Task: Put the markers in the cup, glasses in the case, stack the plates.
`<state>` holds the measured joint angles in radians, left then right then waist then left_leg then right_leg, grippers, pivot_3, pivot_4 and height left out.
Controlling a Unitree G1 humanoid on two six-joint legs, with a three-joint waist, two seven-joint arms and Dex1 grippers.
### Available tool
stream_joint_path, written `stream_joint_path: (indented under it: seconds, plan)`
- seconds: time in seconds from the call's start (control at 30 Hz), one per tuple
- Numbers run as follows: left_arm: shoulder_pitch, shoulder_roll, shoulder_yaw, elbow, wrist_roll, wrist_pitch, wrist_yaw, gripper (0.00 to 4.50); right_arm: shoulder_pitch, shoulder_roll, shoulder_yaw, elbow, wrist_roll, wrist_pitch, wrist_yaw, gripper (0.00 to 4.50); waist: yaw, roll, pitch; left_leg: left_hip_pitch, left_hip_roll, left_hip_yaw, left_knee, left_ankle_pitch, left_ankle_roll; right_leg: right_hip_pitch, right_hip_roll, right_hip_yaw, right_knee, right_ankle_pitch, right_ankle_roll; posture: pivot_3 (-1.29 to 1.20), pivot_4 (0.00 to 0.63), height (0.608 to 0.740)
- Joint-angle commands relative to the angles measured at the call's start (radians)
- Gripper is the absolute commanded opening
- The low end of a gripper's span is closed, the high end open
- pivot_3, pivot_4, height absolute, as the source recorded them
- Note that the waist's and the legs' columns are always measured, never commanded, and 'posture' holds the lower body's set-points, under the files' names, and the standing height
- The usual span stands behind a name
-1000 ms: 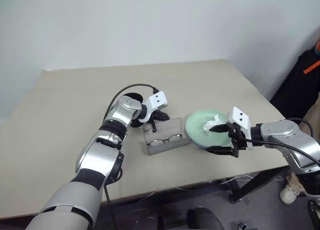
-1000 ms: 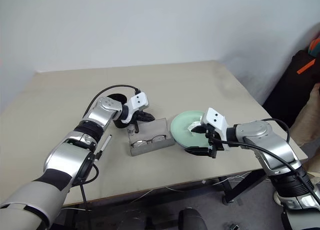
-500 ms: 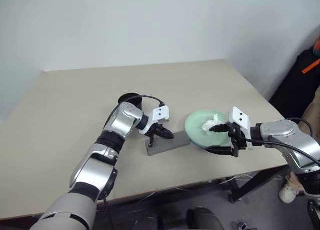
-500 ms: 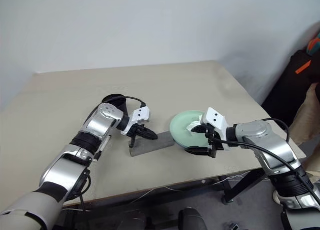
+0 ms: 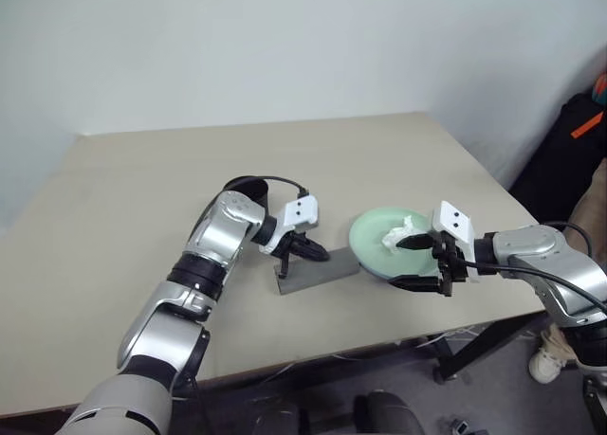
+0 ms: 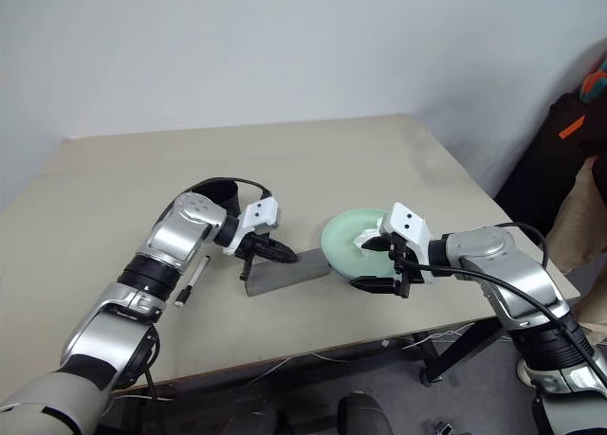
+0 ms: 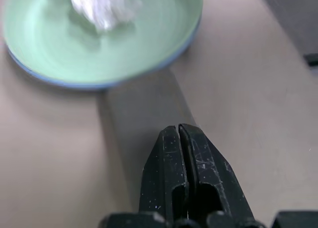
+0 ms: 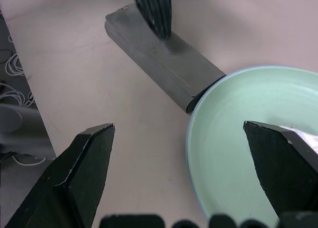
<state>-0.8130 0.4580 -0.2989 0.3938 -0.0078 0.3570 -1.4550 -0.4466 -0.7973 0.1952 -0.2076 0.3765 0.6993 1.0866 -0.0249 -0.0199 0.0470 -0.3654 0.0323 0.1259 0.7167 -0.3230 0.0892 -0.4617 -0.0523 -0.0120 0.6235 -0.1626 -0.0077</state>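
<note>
Head views: the grey case [image 5: 318,268] is lying closed on the table [image 5: 142,198], its far end touching the rim of the mint green plate [image 5: 375,236]. The left gripper [image 5: 308,250] is hovering over the case's near end, jaws pressed together on nothing. A crumpled white tissue [image 5: 400,236] is sitting in the plate. The right gripper [image 5: 417,264] is hanging at the plate's edge away from the case, jaws spread wide and empty. One marker [image 6: 192,280] is lying on the table beside the case, under the left forearm. The black cup [image 6: 216,187] is standing behind the case, partly hidden by the left arm.

Left wrist view: the shut jaws are pointing along the case lid toward the plate.

Right wrist view: the spread fingers [image 8: 74,178] are framing the plate rim and the case.
</note>
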Motion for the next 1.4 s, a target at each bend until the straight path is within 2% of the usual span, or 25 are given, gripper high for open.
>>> stream_joint_path:
  seconds: [0.03,0.1,0.3,0.43,0.63,0.87,1.13,1.4]
  plan:
    - [0.026,0.061,0.063,-0.219,-0.099,0.105,-0.017,0.18,-0.022,0.006,-0.007,-0.009,-0.004,-0.017,0.003,4.5,-0.001,0.0,0.0,0.0,0.0,0.0,0.0,0.0,0.0,0.0,0.0,0.0,0.0,0.0,0.0,0.0,0.0,0.74]
    - [0.045,0.097,0.098,-0.3,-0.136,0.158,0.006,0.59,-0.02,0.007,-0.007,-0.01,-0.005,-0.018,0.004,4.5,-0.001,0.0,0.0,0.0,0.0,0.0,0.0,0.0,-0.001,0.0,0.0,0.0,0.0,0.0,0.0,0.0,0.0,0.74]
    - [0.186,0.204,0.241,-0.519,-0.252,0.316,0.117,2.71,-0.021,0.017,-0.01,-0.02,0.004,-0.013,0.001,4.5,-0.003,0.001,0.0,0.002,0.001,0.001,0.0,0.002,-0.005,0.001,0.0,0.0,0.001,0.0,0.0,0.0,0.0,0.74]
    - [0.31,0.28,0.307,-0.624,-0.27,0.354,0.197,4.07,-0.02,0.007,0.008,-0.002,-0.021,-0.038,0.017,4.5,-0.002,0.0,0.0,0.003,0.001,0.001,-0.001,0.003,-0.007,0.002,0.0,0.0,0.001,0.0,0.0,0.0,0.0,0.74]
    - [0.516,0.371,0.423,-0.712,-0.288,0.43,0.325,4.07,-0.029,0.011,0.007,0.029,-0.03,-0.059,0.038,4.5,-0.002,0.0,0.0,0.004,0.001,0.001,-0.001,0.0,-0.014,0.002,0.0,0.0,0.0,0.0,-0.001,0.0,0.0,0.74]
    - [0.566,0.357,0.481,-0.67,-0.283,0.604,0.563,4.07,-0.026,0.01,0.009,0.053,-0.039,-0.084,0.058,4.5,0.002,0.0,0.0,0.004,0.001,0.001,-0.001,0.001,-0.016,0.002,0.0,-0.001,0.001,0.0,-0.001,0.0,0.0,0.74]
    - [0.496,0.339,0.396,-0.628,-0.296,0.824,0.7,4.07,-0.047,0.019,0.021,0.073,-0.05,-0.089,0.074,4.5,0.002,0.0,0.0,0.004,0.001,0.002,-0.003,0.001,-0.018,0.002,0.0,-0.001,0.001,0.0,-0.001,0.0,0.0,0.74]
    - [0.421,0.335,0.294,-0.554,-0.283,0.919,0.767,4.07,-0.046,0.022,0.018,0.064,-0.048,-0.083,0.07,4.5,0.002,0.0,0.0,0.005,0.001,0.002,-0.004,0.001,-0.019,0.001,0.0,-0.001,0.001,0.0,-0.001,0.0,0.0,0.74]
